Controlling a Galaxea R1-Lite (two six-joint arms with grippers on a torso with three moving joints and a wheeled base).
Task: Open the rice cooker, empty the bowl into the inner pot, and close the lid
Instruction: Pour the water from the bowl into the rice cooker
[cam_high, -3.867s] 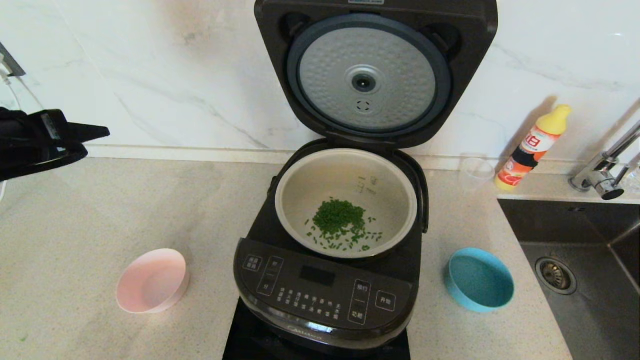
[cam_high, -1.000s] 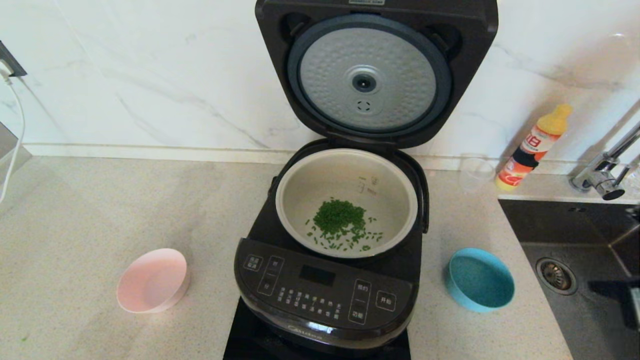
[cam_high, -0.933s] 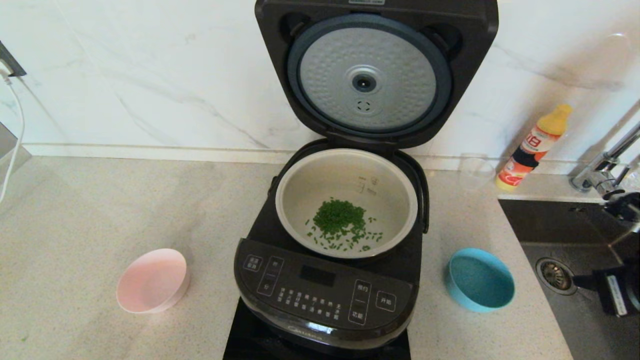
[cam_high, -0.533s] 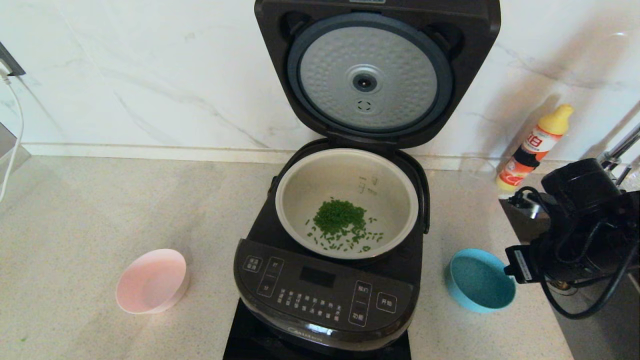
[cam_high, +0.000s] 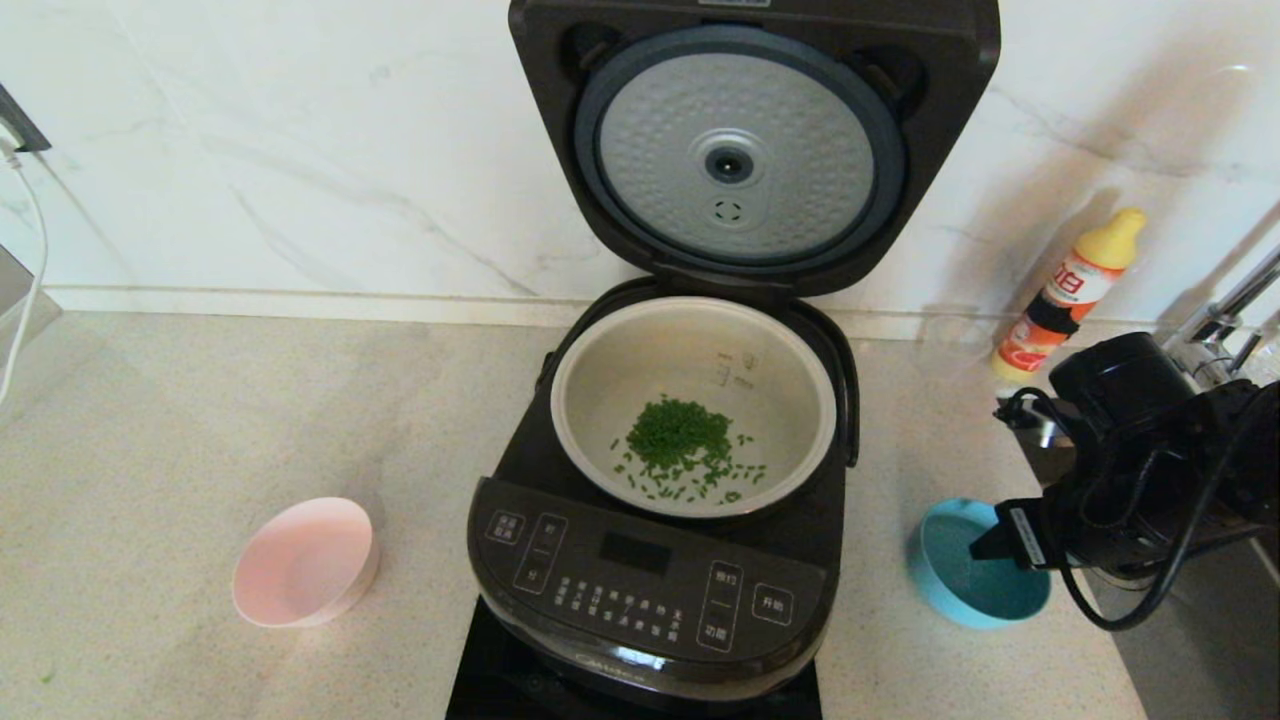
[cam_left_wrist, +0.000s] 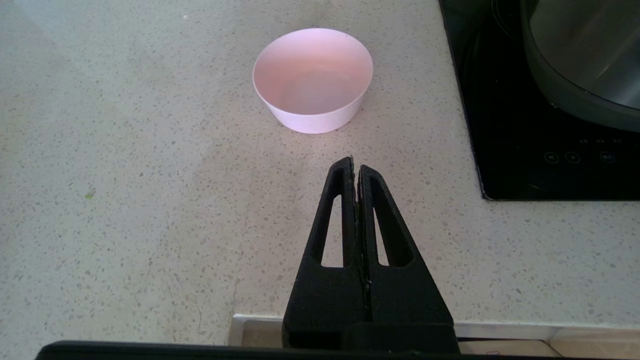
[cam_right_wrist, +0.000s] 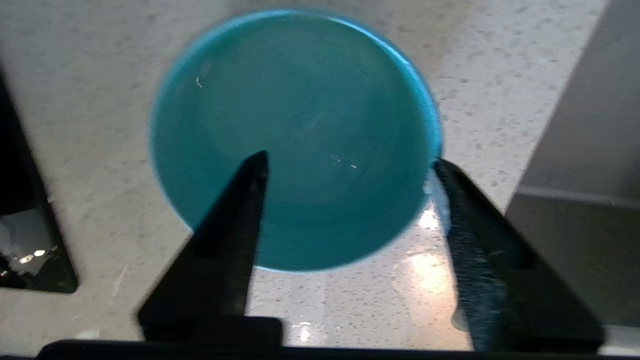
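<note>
The black rice cooker (cam_high: 640, 590) stands mid-counter with its lid (cam_high: 740, 150) raised upright against the wall. The inner pot (cam_high: 600, 400) holds a small heap of green bits. A blue bowl (cam_high: 945, 585) sits to the cooker's right. My right gripper (cam_high: 985, 548) hangs open over it: one finger (cam_right_wrist: 240, 210) lies over the blue bowl's (cam_right_wrist: 300, 110) inside and the other is just outside its rim. An empty pink bowl (cam_high: 300, 565) sits to the cooker's left. In the left wrist view my left gripper (cam_left_wrist: 354, 162) is shut and empty, near the pink bowl (cam_left_wrist: 312, 75).
A dark sink (cam_high: 1190, 640) and a faucet (cam_high: 1220, 320) lie right of the blue bowl. A yellow-capped bottle (cam_high: 1070, 290) and a clear cup (cam_high: 950, 340) stand by the back wall. A black hob (cam_left_wrist: 540, 150) lies under the cooker.
My right arm has come in from the right, over the sink, to the blue bowl, and its gripper has opened. The blue bowl has shifted slightly right. The left arm left the head view earlier.
</note>
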